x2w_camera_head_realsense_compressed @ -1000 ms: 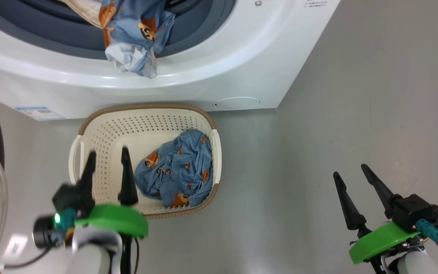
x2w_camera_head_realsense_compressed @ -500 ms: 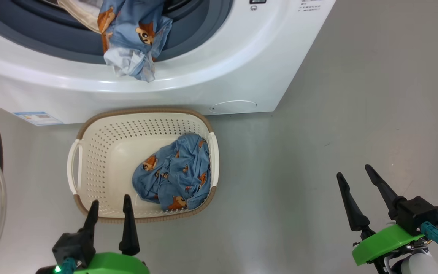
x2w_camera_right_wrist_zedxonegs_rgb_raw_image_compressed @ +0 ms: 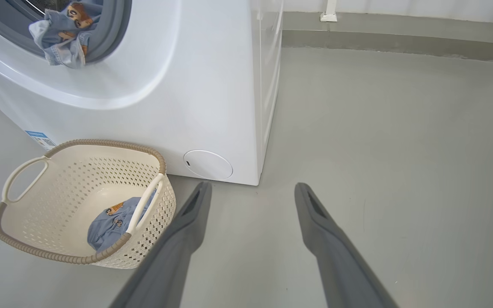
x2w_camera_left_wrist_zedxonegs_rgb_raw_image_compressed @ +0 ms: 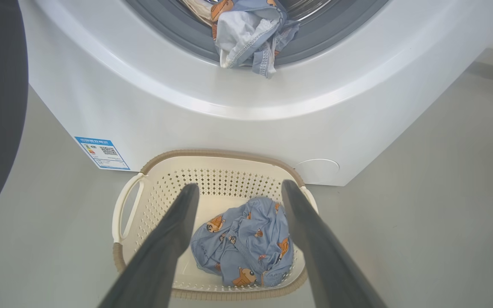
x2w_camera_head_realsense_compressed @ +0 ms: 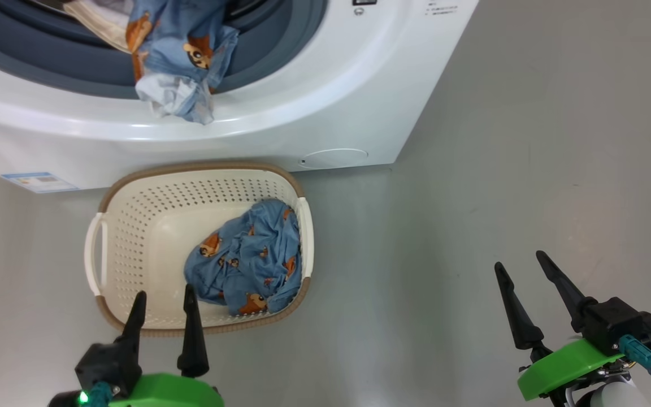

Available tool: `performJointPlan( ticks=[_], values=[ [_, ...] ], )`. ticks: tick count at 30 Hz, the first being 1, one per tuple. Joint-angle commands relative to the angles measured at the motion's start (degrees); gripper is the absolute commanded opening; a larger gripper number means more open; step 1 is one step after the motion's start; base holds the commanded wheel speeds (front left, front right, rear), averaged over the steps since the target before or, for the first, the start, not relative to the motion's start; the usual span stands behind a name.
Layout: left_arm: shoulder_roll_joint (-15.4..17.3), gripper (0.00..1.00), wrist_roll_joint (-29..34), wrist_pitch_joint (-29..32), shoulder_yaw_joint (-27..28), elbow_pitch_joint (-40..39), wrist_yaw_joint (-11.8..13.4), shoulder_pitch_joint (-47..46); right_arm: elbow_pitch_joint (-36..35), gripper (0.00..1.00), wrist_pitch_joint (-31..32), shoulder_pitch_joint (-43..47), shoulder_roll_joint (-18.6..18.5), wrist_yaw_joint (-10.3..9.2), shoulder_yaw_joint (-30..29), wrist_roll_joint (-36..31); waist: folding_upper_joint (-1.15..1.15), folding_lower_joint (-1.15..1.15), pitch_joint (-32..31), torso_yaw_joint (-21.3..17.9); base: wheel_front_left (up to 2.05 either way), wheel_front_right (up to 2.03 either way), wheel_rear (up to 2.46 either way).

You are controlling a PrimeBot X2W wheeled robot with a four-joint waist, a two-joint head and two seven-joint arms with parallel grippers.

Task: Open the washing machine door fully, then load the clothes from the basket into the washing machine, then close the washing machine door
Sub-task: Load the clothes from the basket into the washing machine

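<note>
Pulled back from over the basket (x2w_camera_head_realsense_compressed: 190, 168), the left tool (x2w_camera_head_realsense_compressed: 164, 291) hangs spread at its near rim.
Probably lining up on the clothes (x2w_camera_head_realsense_compressed: 246, 260) left inside; another piece drapes from the washing machine (x2w_camera_head_realsense_compressed: 303, 102); right tool (x2w_camera_head_realsense_compressed: 519, 260) idles spread.

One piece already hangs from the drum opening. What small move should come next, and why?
Probably lower the open left hand into the basket onto the blue garment: that piece is not yet loaded, the hand is empty and points at it from the near rim, while the right hand sits off over the floor.
</note>
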Motion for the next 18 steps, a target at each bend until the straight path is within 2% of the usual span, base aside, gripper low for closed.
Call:
performJointPlan(
  ticks=[1,10,18],
  values=[
    [0.4,1.00,0.3,-0.1,1.5,-1.4,0.4,-1.8,-1.0,1.00,-0.4,0.3,-0.1,0.09,1.3,-0.2,0.00,0.00,0.4,-0.6,0.00,0.00,0.00],
    [-0.1,1.00,-0.4,-0.3,1.7,0.9,0.2,-7.1,-0.5,1.00,-0.4,-1.1,0.8,0.09,2.0,0.2,0.00,0.00,1.5,-3.5,0.00,0.00,0.00],
    [1.3,1.00,-0.3,0.2,2.9,5.1,-0.7,-15.6,0.1,1.00,-0.4,-2.2,2.0,0.09,2.5,0.9,0.00,0.00,3.0,-6.2,0.00,0.00,0.00]
  ],
)
